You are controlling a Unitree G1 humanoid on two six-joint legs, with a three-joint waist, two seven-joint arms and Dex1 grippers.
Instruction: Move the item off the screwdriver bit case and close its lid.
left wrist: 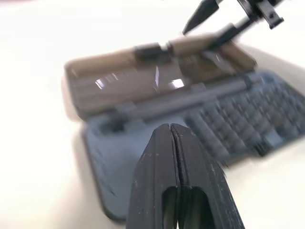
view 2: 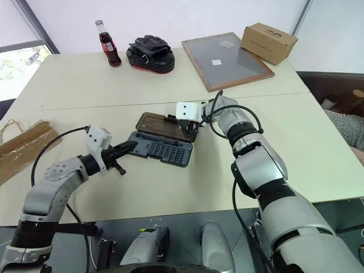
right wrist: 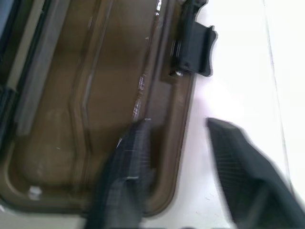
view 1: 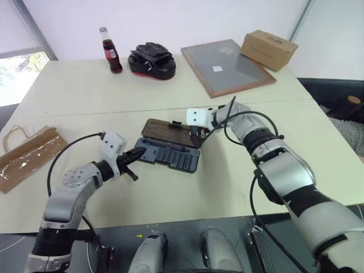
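Lying open mid-table [view 1: 239,187]: screwdriver bit case [view 1: 170,154], lid [view 1: 168,132] flat behind. Right gripper [right wrist: 178,157] fingers spread astride lid's rim. Left gripper [view 1: 139,152] fingers closed, empty, beside case. Paper bag [view 1: 25,156] seen at table's left edge.

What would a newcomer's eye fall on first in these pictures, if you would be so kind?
The open screwdriver bit case at the middle of the table, its brown lid lying flat on the far side. Both claws meet there: the left claw is shut at the tray's left end, and the right claw is open, straddling the lid's edge near the latch. The kraft paper bag lies apart at the table's left edge.
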